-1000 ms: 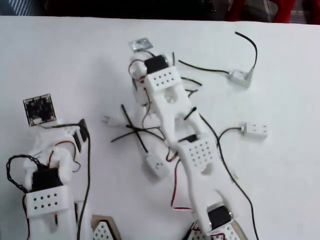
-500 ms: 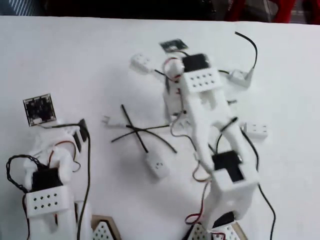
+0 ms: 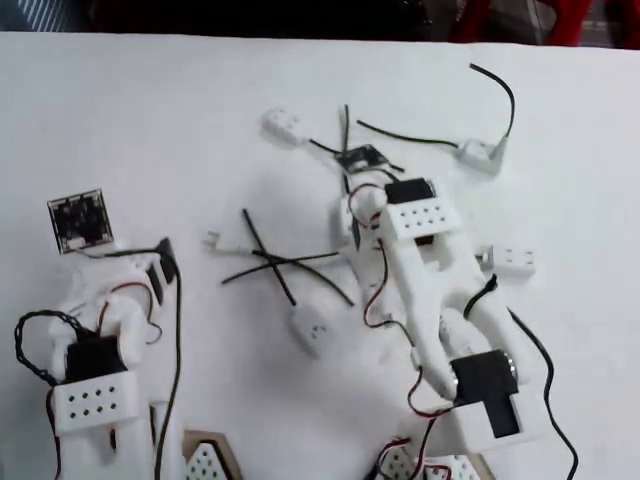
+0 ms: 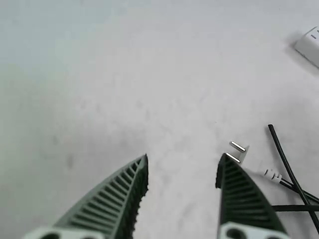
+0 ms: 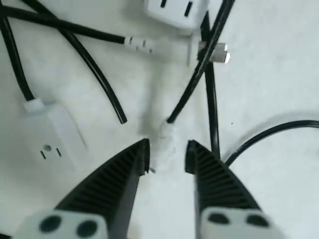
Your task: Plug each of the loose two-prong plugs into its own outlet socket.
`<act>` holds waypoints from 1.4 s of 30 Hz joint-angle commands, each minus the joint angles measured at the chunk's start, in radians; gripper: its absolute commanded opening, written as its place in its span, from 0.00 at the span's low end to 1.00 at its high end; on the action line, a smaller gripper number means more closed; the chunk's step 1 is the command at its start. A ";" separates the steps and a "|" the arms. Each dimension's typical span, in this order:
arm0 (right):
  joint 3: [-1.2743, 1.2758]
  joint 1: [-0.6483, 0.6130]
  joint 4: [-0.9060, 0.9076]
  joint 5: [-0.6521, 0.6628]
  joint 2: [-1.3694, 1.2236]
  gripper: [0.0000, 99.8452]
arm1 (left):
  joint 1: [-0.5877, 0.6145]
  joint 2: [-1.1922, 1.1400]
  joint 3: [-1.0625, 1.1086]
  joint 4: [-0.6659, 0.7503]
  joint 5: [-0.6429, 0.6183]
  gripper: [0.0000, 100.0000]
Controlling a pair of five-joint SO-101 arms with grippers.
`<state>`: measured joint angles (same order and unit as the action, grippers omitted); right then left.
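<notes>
My left gripper (image 4: 183, 160) is open over bare table, and a white two-prong plug (image 4: 238, 151) lies just beside one fingertip, its black cord (image 4: 286, 162) trailing away. From above, that plug (image 3: 212, 240) lies a short way from the left gripper (image 3: 160, 262). My right gripper (image 5: 167, 145) is open and points down at a small white plug end (image 5: 163, 135) on a black cord, which is just off its tips. Near it are a white outlet socket (image 5: 55, 134), a second socket (image 5: 177, 9) and another pronged plug (image 5: 213, 52). The right gripper (image 3: 352, 225) hangs over the table's centre.
Several white sockets lie scattered: far centre (image 3: 283, 125), far right (image 3: 478, 155), right (image 3: 510, 260) and near centre (image 3: 313, 328). Crossed black cords (image 3: 280, 262) cover the middle. A black square piece (image 3: 78, 220) sits at the left.
The right arm has swung from the far centre toward the right and drawn back nearer, uncovering the far-centre socket. The left arm has stayed still.
</notes>
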<state>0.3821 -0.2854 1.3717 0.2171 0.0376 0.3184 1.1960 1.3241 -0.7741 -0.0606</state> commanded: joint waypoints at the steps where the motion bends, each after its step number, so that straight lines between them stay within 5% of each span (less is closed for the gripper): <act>1: -0.006 -0.015 0.030 0.014 0.064 0.16 | 0.002 0.002 -0.008 0.023 -0.002 0.23; 10: 0.077 -0.061 0.021 0.014 0.094 0.12 | 0.002 0.002 -0.008 0.023 -0.002 0.23; 27: 0.215 -0.068 -0.269 -0.029 -0.111 0.11 | 0.002 0.002 -0.006 0.023 -0.002 0.23; 42: 0.213 -0.044 -0.274 -0.026 -0.113 0.09 | 0.002 0.002 -0.006 0.023 -0.002 0.23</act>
<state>0.5969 -0.3314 1.1032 0.1941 -0.0821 0.3168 1.1960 1.3241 -0.7725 -0.0606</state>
